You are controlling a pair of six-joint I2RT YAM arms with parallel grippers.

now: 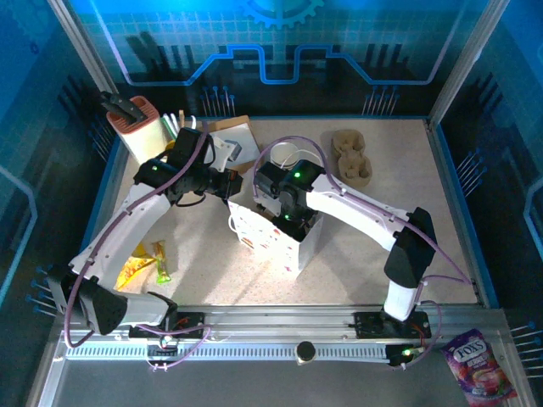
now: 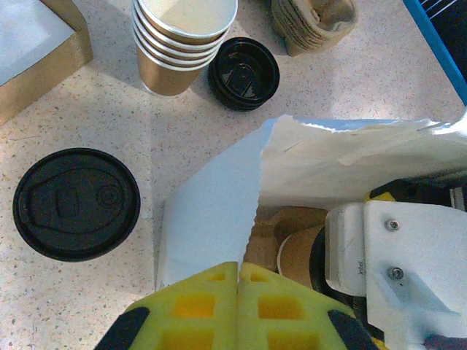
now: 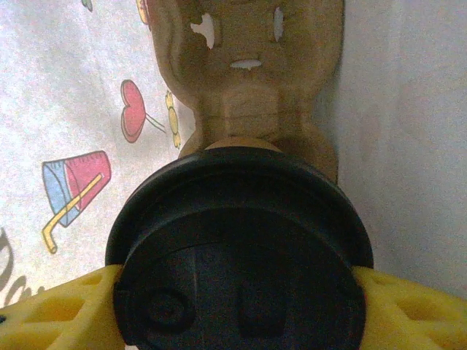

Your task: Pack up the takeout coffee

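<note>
**Ana:** How did the right gripper (image 3: 241, 292) stand?

**Ben:** Its jaws were spread wide and clamped on the black lid of the takeout coffee (image 3: 241, 233). The cup hung inside the paper bag (image 3: 66, 109), just above the pulp carrier (image 3: 248, 73).

**Ana:** And the left gripper (image 2: 238, 281)?

**Ben:** Clenched tight, pinching the bag's rim and holding the mouth open.

**Ana:** What worried you?

**Ben:** Mostly that the hold was on the lid, not the body. A knock against the carrier could have popped the lid off. If the cup had missed its well, it would probably have tipped once let go. And had the left pinch slipped, the paper could have folded in on the right wrist, so pulling out might have dragged the bag over.

**Ana:** And the arms themselves?

**Ben:** The right arm (image 1: 356, 208) reached in from its base, wrist bent straight down into the bag. The left arm (image 1: 127, 212) stretched diagonally forward, its wrist by the bag's far left edge.
</note>
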